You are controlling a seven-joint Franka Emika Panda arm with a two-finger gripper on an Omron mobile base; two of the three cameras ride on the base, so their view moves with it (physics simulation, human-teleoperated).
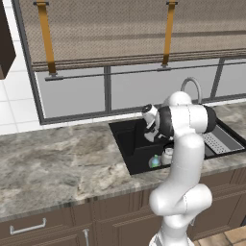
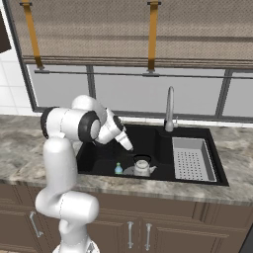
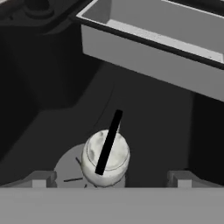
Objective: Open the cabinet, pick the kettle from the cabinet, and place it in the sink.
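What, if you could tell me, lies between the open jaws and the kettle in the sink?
Nothing: in the hand view the kettle sits on the sink floor below the gripper, with only bare dark basin in between.

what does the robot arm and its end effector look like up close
The glossy white arm is built from thick rounded tubular segments, with dark black bands at the joints, clearest at the bulbous elbow. No cables show on it. It narrows to a small white wrist carrying the end effector, whose two small grey blocky finger tips have squared-off ends.
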